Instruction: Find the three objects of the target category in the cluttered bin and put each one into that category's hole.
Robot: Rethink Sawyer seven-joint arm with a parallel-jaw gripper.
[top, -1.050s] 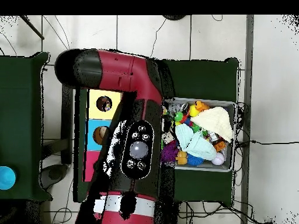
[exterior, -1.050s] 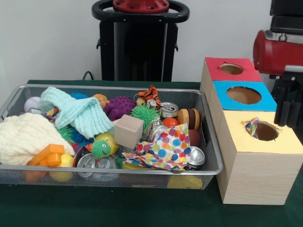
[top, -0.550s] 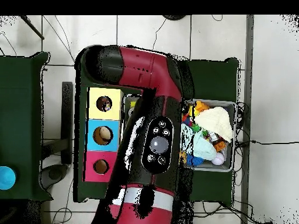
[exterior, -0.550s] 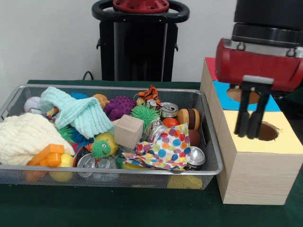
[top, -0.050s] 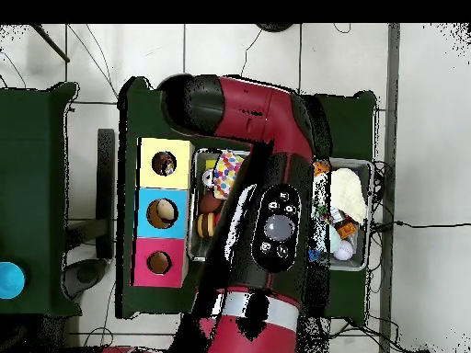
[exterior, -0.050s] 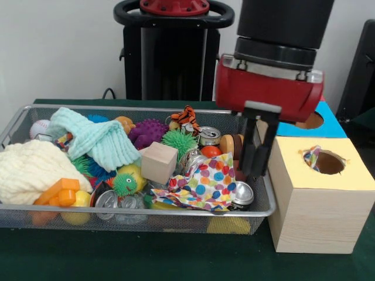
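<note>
Gripper (exterior, -0.050s: 254, 170) hangs over the right end of the wire bin (exterior, -0.050s: 35, 218), its dark fingers (exterior, -0.050s: 248, 149) close together with only a thin gap and nothing held between them. Fingertips sit well above the polka-dot cloth (exterior, -0.050s: 202, 186) and the can (exterior, -0.050s: 241, 195) beside it. Right of the bin stands the yellow-topped box (exterior, -0.050s: 319, 202), with a scrap of patterned fabric (exterior, -0.050s: 312, 157) poking out of its hole. Blue box (exterior, -0.050s: 325, 124) behind it.
</note>
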